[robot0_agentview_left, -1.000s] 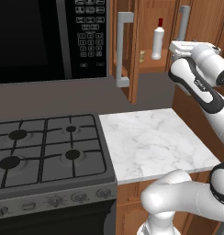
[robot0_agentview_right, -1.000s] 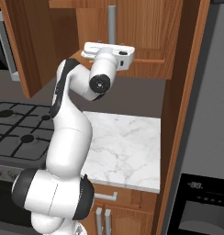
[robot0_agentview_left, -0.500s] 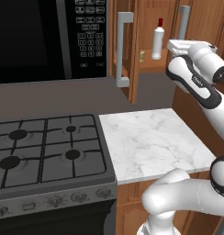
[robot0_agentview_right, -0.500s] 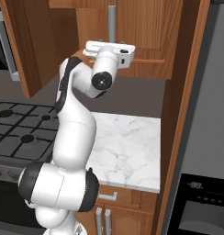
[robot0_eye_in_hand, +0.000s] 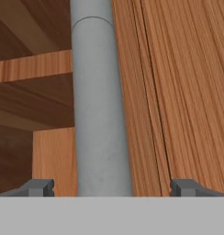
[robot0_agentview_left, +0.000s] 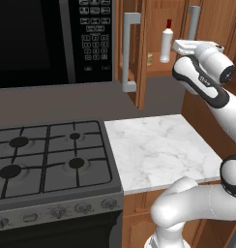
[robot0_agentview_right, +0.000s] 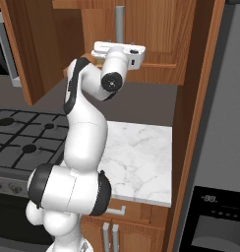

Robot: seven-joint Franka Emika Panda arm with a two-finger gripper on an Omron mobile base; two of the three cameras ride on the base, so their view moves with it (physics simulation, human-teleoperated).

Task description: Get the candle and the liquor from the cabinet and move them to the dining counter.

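- Your hand view puts the grey bar handle (robot0_eye_in_hand: 101, 105) dead centre, the gripper (robot0_eye_in_hand: 112, 187) spread wide with a tip either side of it, nothing clamped
- From the left base view you get what the hand camera misses: the liquor (robot0_agentview_left: 166, 42), slim and white with a red cap, upright on the shelf inside the open cabinet (robot0_agentview_left: 156, 29), and just left of it a small tan shape, too small to name
- Against a second ago, the hand has nudged in toward the handle; the bottle hasn't budged
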